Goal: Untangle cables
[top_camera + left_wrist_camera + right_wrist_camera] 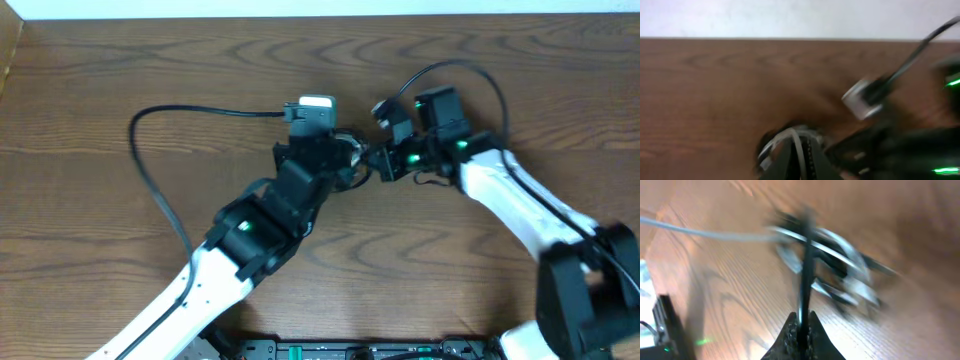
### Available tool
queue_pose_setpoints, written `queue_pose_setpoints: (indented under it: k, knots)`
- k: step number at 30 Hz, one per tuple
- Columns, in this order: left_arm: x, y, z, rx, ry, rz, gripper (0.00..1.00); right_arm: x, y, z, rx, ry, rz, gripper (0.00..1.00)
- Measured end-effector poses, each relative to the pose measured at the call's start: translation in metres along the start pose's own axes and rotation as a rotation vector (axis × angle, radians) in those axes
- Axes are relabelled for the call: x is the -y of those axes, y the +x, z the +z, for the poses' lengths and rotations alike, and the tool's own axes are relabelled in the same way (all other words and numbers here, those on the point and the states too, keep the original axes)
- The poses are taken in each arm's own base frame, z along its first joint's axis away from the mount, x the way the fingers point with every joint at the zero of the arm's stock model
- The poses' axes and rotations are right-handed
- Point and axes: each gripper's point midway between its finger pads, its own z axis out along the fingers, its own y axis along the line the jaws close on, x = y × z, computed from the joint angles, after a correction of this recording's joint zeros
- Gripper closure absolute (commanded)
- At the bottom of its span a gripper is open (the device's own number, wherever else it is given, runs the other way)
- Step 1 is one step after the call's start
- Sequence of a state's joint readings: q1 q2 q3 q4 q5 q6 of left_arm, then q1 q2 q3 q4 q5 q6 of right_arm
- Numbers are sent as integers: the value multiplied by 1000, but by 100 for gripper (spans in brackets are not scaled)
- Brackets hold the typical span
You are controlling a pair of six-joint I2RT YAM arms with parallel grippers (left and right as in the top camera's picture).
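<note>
A black cable (150, 175) runs from my left arm in a loop to the camera on its wrist. A second black cable (455, 66) arcs over the right arm. A separate cable is in a small tangle (358, 152) between the grippers. My left gripper (343, 165) is shut on a pale grey cable (799, 145); the right arm's wrist camera is just beyond it, blurred. My right gripper (378, 160) is shut on a black cable (804, 280) that leads up into the blurred tangle (832, 270).
The wooden table (100, 260) stretches to the left and front. The table's far edge meets a white wall (790, 17). A dark device with a green light (665, 330) stands at the left of the right wrist view.
</note>
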State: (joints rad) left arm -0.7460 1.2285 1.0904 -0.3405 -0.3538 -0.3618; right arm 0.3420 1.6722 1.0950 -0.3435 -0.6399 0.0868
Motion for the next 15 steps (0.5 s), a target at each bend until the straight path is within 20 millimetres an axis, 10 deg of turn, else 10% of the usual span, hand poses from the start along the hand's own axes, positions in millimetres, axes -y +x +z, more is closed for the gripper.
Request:
queue_pose_setpoints:
  k: [15]
  knots:
    - [1,59,54,-181,-74,30,92,-10,-62,-124,327,82,-28,99]
